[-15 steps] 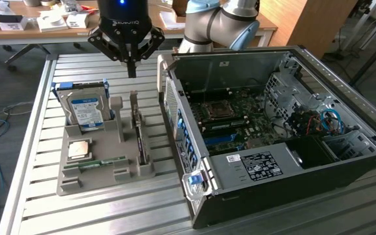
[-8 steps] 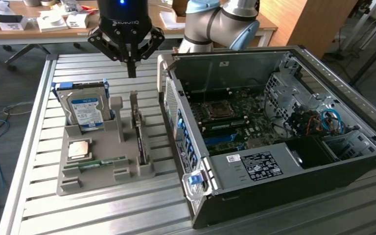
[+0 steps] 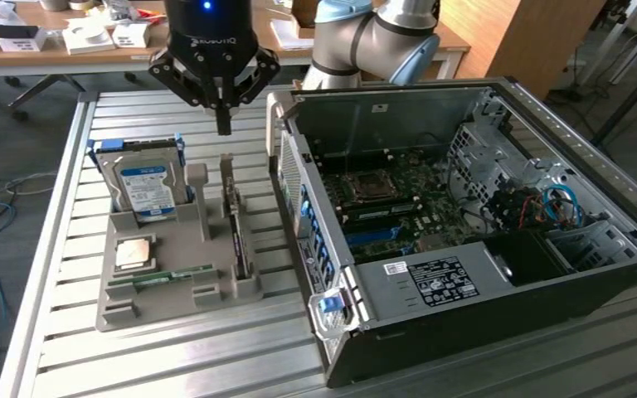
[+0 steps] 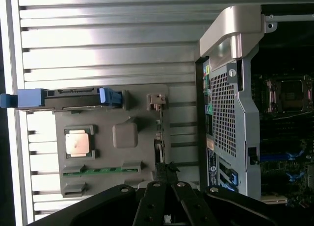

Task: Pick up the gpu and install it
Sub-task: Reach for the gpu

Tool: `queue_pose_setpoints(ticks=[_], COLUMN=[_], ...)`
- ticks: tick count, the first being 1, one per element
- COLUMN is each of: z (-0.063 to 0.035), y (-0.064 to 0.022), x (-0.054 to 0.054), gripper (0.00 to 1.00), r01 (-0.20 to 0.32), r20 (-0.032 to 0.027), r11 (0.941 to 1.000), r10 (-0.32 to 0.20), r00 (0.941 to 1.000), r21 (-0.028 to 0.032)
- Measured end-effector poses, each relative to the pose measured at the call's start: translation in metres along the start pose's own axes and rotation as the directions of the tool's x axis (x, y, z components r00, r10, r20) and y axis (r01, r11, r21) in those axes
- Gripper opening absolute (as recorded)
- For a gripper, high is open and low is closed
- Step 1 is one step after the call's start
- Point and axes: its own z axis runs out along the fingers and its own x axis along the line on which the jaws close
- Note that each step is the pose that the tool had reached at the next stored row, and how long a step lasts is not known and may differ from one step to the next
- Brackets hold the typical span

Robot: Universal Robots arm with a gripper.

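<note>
The gpu (image 3: 233, 222) stands edge-on in a slot of the grey holder (image 3: 158, 303), its slim dark edge running along the holder's side nearest the computer case. In the wrist view the gpu (image 4: 159, 138) is a thin line beside the case wall. My gripper (image 3: 225, 126) hangs above the far end of the card, clear of it, with its fingers shut together and nothing between them. The wrist view has the fingertips (image 4: 166, 169) meeting right over the card's edge.
The holder also carries a silver hard drive (image 3: 147, 186) with blue-white label, a square processor (image 3: 133, 251) and a green memory stick (image 3: 163, 275). The open computer case (image 3: 430, 274) lies close on the exterior view's right, motherboard (image 3: 391, 199) exposed. All rest on a slatted metal table (image 3: 64, 207).
</note>
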Motion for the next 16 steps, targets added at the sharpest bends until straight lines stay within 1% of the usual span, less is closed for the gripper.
queue_pose_setpoints(ticks=[7, 16], z=[-0.0003, -0.0009], y=[-0.0074, -0.0192], x=[-0.001, -0.001], gripper=[0.11, 0.11], r01=[0.000, 0.000], r20=[0.0000, 0.0000], r11=[1.0000, 1.0000], r10=[0.000, 0.000], r00=[1.0000, 1.0000], r21=[0.0000, 0.0000])
